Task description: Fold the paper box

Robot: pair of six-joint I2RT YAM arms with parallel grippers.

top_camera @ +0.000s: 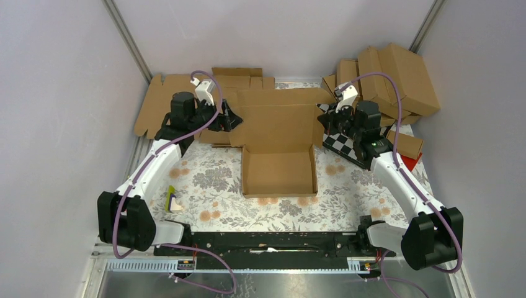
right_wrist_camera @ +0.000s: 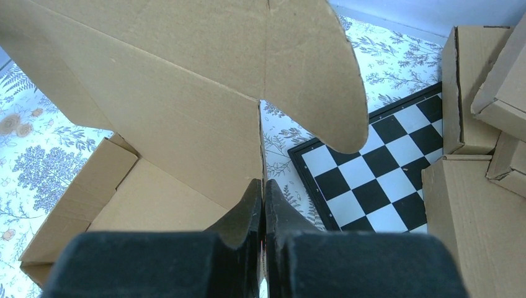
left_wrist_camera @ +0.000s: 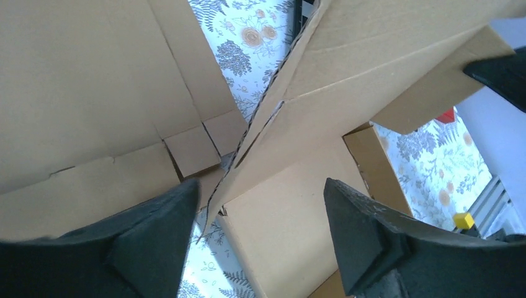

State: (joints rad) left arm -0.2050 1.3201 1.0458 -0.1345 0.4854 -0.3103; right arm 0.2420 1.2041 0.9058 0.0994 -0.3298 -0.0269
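Right claw (right_wrist_camera: 263, 187) pinching paper box (top_camera: 279, 171) lid edge, left claw (left_wrist_camera: 260, 186) wide — box flap btwn.

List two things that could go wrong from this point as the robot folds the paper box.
1. The right hand pinches the paper box by only a thin lid edge, so it might slip or crease the card.
2. The left hand is open, so the raised lid may twist. It could also snag the flat cardboard beside it.
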